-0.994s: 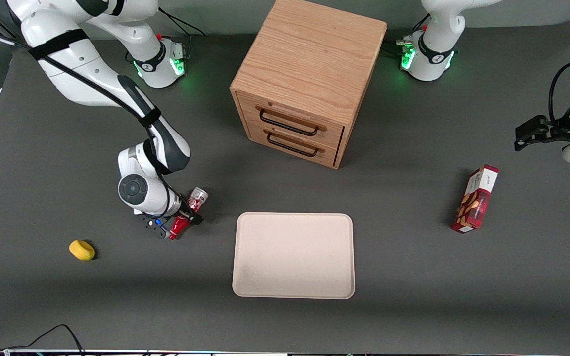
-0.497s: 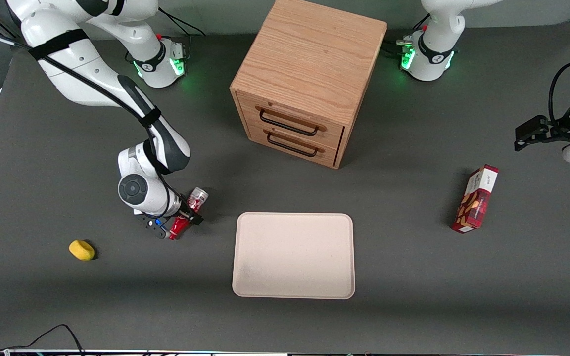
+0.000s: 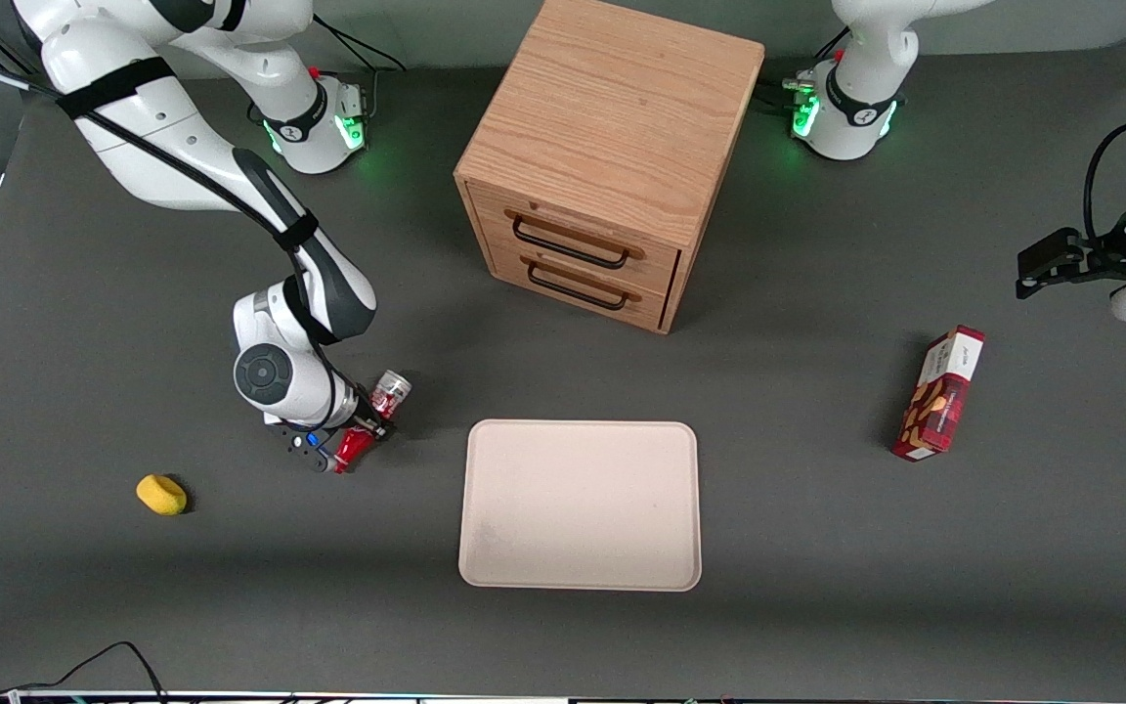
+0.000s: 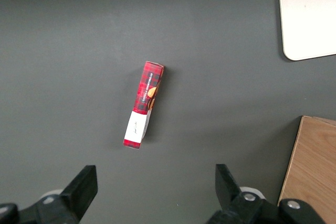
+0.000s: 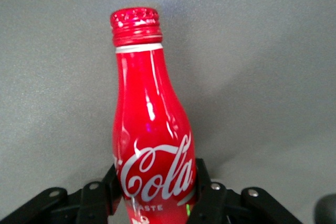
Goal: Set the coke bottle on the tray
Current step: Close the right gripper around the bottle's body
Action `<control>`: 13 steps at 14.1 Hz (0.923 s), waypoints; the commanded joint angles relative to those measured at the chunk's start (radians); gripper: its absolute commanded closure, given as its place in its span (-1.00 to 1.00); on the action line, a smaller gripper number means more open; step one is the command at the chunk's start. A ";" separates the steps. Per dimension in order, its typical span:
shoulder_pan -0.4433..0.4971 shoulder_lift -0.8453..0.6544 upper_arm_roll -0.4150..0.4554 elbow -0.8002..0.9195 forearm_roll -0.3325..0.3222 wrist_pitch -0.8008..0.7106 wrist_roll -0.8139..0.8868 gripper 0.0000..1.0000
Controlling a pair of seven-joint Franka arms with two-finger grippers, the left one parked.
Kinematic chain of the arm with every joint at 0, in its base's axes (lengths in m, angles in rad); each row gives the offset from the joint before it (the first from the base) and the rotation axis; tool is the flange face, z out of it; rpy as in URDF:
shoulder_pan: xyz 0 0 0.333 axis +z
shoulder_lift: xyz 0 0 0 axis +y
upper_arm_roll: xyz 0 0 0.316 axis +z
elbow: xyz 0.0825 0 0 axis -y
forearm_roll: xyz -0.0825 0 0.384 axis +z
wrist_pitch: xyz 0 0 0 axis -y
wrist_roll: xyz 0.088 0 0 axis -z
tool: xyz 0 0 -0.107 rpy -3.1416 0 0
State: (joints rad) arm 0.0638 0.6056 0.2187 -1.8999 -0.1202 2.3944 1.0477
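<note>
The coke bottle (image 3: 358, 445) is slim and red with white script. It lies low over the table, its silver base pointing away from the front camera and its red neck pointing toward it. My right gripper (image 3: 368, 426) is shut on the bottle's body, beside the tray toward the working arm's end of the table. In the right wrist view the bottle (image 5: 149, 129) fills the middle, with the black fingers (image 5: 207, 192) pressed on both of its sides. The beige tray (image 3: 580, 504) lies flat with nothing on it; its corner also shows in the left wrist view (image 4: 310, 14).
A wooden two-drawer cabinet (image 3: 612, 156) stands farther from the front camera than the tray. A red snack box (image 3: 941, 393) lies toward the parked arm's end, also in the left wrist view (image 4: 144, 111). A small yellow object (image 3: 161, 494) lies toward the working arm's end.
The gripper's fingers have drawn in onto the coke bottle's body. The bottle and arm have hardly shifted.
</note>
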 commanded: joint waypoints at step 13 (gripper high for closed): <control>0.001 -0.167 0.067 0.457 -0.018 -0.628 -0.230 1.00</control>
State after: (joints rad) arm 0.0639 0.4281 0.2633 -1.6010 -0.1364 1.9015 0.8921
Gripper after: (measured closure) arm 0.436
